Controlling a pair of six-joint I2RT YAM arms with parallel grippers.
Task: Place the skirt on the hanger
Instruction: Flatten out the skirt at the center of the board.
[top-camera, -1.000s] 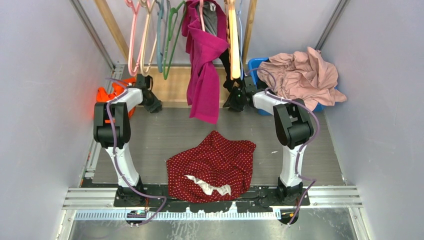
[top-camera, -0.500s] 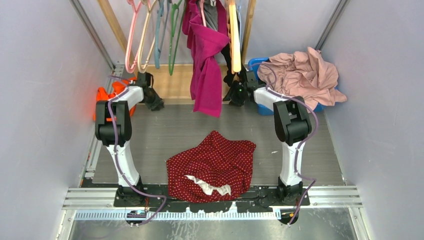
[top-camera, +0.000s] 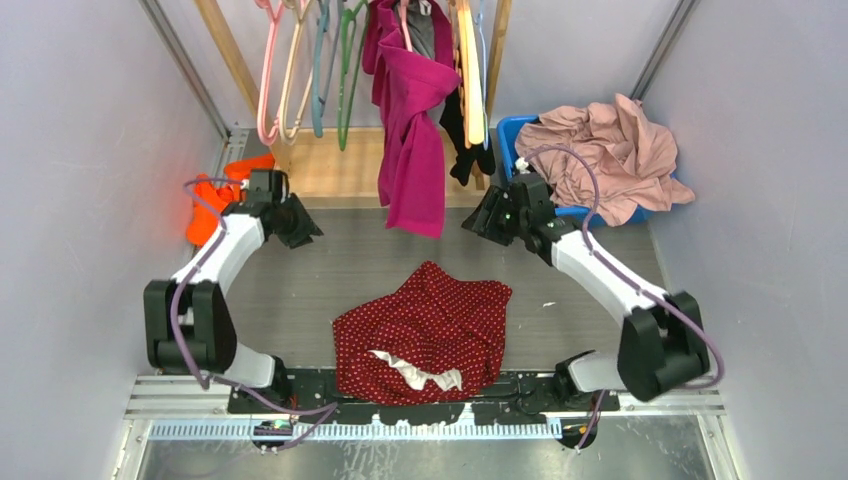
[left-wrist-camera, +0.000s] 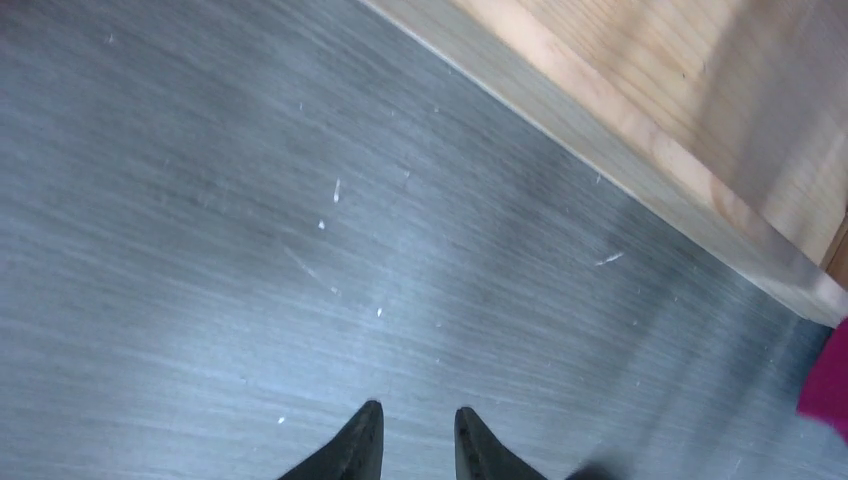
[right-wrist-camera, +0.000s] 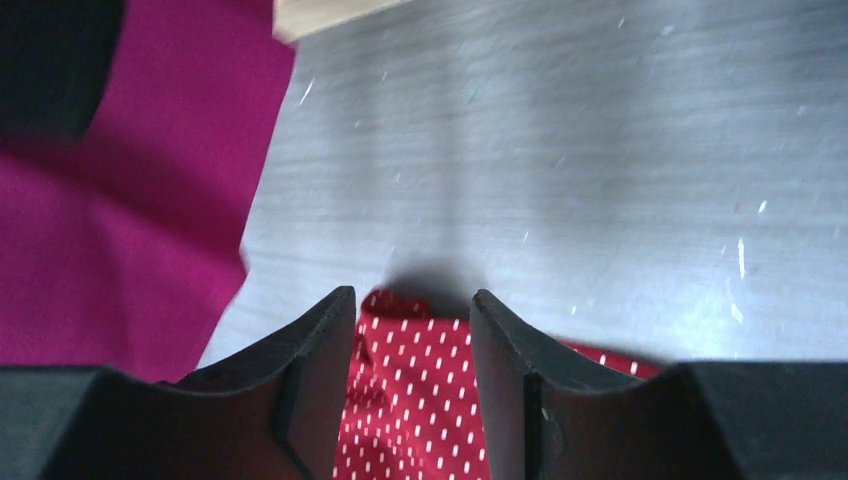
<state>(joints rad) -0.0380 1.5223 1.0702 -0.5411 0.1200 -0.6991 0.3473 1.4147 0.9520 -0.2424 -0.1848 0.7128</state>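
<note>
Dark red, the one skirt (top-camera: 425, 330) lies crumpled; left gripper (left-wrist-camera: 417, 412) and right gripper (right-wrist-camera: 412, 302) both parted, empty.

The hanger (top-camera: 264, 118) is cut off at the top edge, hook unseen.

Skirt (top-camera: 425, 335) on table (top-camera: 300, 280), front centre; hanger (top-camera: 262, 120) hangs behind, to its left; bin (top-camera: 510, 130) back right.

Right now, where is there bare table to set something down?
Bare table lies between the skirt and the left arm, and between the skirt and the right arm. Crowded at the back: the hanging magenta garment, hangers, and the pink clothes pile.
</note>
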